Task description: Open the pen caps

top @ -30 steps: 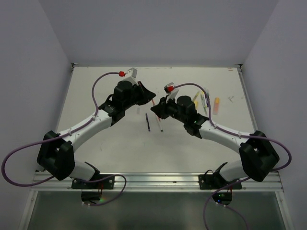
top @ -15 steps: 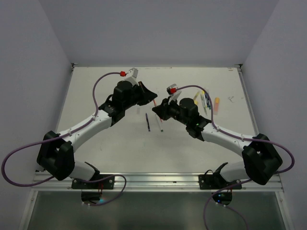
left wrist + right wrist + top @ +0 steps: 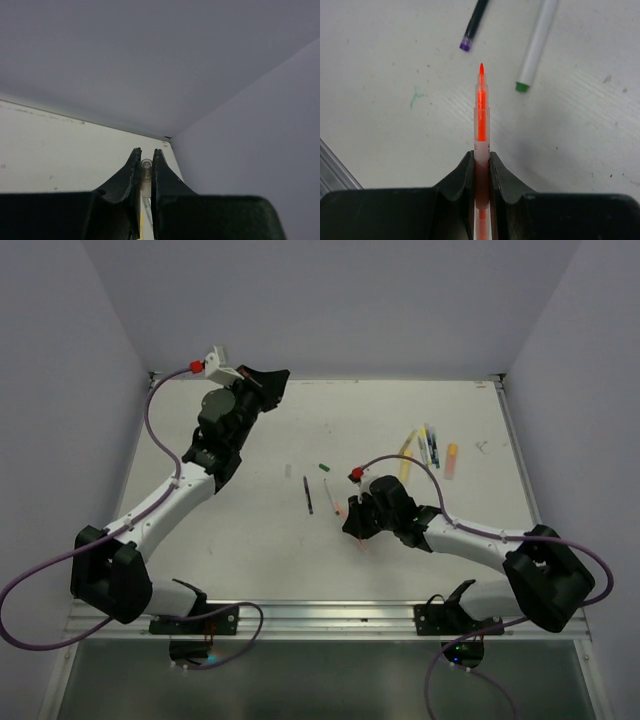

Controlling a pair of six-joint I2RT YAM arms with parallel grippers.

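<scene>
In the left wrist view my left gripper (image 3: 146,152) is shut on a small pale clear pen cap (image 3: 146,169), raised off the table and facing the far corner. From above, the left gripper (image 3: 274,379) is high at the back left. My right gripper (image 3: 481,156) is shut on a red-orange pen (image 3: 481,112) with a clear barrel. Its bare tip points out over the table. In the top view the right gripper (image 3: 357,530) hangs low near the table's middle. A small green cap (image 3: 324,467) lies loose on the table.
A dark pen (image 3: 308,494) and a pale pen (image 3: 331,499) lie at mid-table. In the right wrist view they are the dark pen (image 3: 475,25) with a purple end and the white pen (image 3: 536,47) with a green end. Several more pens (image 3: 428,448), including an orange one (image 3: 451,460), lie at the back right.
The two grippers were together over mid-table. The left arm has swung up and away to the back left with the cap; the right arm has drawn back towards the near edge with the pen.
</scene>
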